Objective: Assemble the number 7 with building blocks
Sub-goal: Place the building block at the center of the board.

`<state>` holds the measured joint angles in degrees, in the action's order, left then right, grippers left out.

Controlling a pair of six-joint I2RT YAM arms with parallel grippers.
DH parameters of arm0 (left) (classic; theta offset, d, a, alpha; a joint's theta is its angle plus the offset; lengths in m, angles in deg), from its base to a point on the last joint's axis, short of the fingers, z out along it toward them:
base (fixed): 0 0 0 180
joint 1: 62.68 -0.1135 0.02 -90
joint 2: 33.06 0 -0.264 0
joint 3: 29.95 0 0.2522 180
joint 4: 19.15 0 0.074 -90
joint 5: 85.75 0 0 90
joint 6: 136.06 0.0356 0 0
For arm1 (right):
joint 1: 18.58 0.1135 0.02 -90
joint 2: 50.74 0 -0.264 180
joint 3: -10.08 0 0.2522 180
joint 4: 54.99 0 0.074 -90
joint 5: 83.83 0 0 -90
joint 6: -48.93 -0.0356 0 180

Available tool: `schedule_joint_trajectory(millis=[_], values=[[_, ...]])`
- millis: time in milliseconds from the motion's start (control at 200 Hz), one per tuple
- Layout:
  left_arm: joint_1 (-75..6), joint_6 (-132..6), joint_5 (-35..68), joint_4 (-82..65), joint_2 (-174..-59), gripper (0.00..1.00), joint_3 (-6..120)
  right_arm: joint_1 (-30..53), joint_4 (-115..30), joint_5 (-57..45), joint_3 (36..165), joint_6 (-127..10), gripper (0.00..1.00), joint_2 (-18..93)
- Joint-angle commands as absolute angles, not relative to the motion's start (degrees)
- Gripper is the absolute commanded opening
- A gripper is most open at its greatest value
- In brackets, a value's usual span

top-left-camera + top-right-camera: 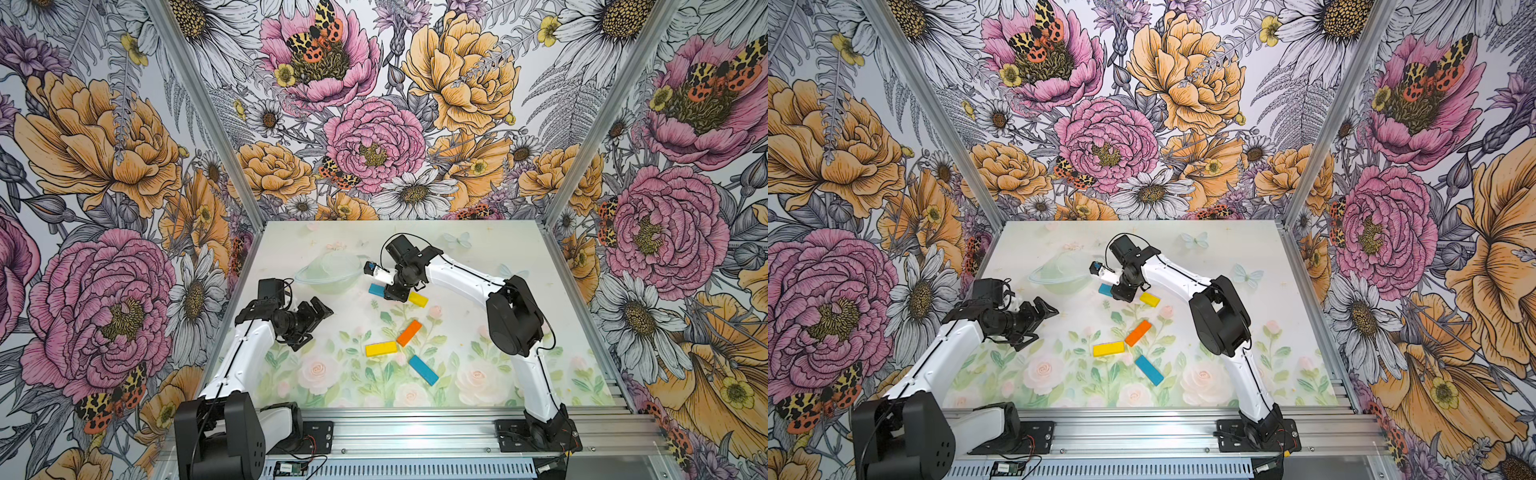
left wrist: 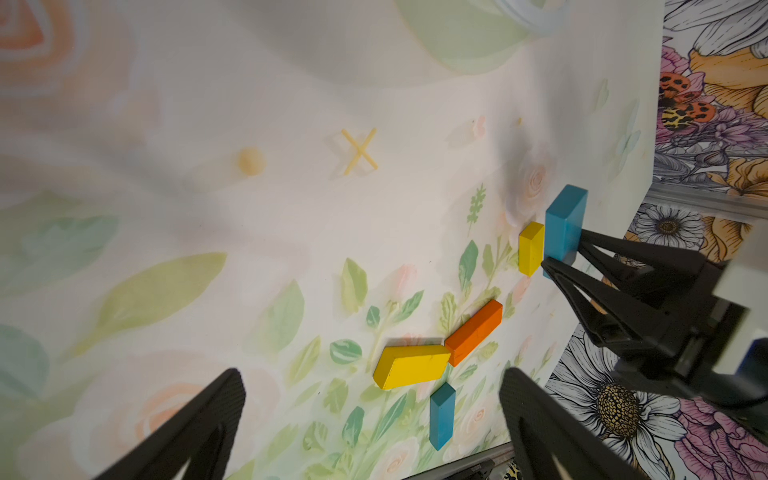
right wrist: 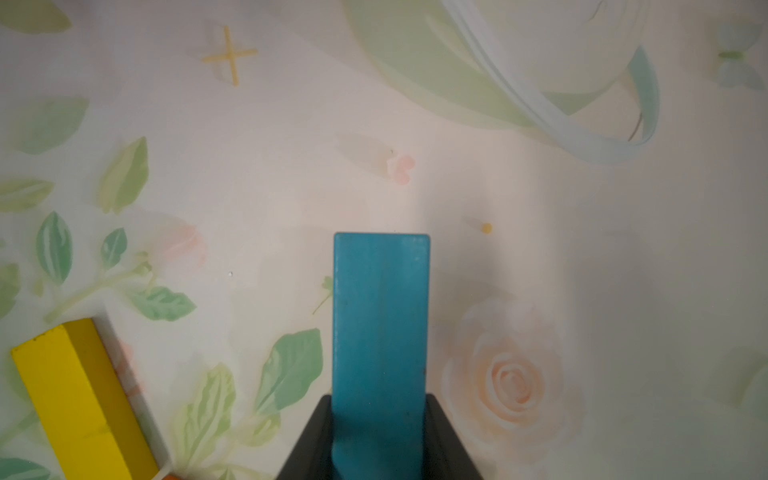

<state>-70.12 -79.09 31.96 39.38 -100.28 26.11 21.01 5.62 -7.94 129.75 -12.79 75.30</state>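
Left tool [image 1: 316, 327] wide open, empty | right tool [image 1: 392, 293] clamped on blue block [image 3: 380, 316], just beside short yellow block [image 1: 417, 299] | orange block [image 1: 409, 332] touching long yellow block [image 1: 381, 348] | second blue block [image 1: 423, 370] near

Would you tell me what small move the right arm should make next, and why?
Probably lower the blue block to the table, in line with the short yellow block. The right fingers are shut on it beside that yellow, where the 7's top bar would form; the orange, long yellow and second blue blocks lie unplaced nearer the robot.
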Motion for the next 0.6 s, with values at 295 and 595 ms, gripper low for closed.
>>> schedule_joint_trajectory(millis=[295, 595], values=[[-71.12, -80.32, 31.59, 38.41, -97.06, 0.99, 23.53, 22.05, 10.11, -7.9, 131.98, -5.36, 0.19, 79.91], [-71.12, -81.21, 31.59, 38.46, -95.29, 0.99, 22.31, 22.05, 11.95, -7.45, 135.89, -2.32, 0.19, 84.82]])
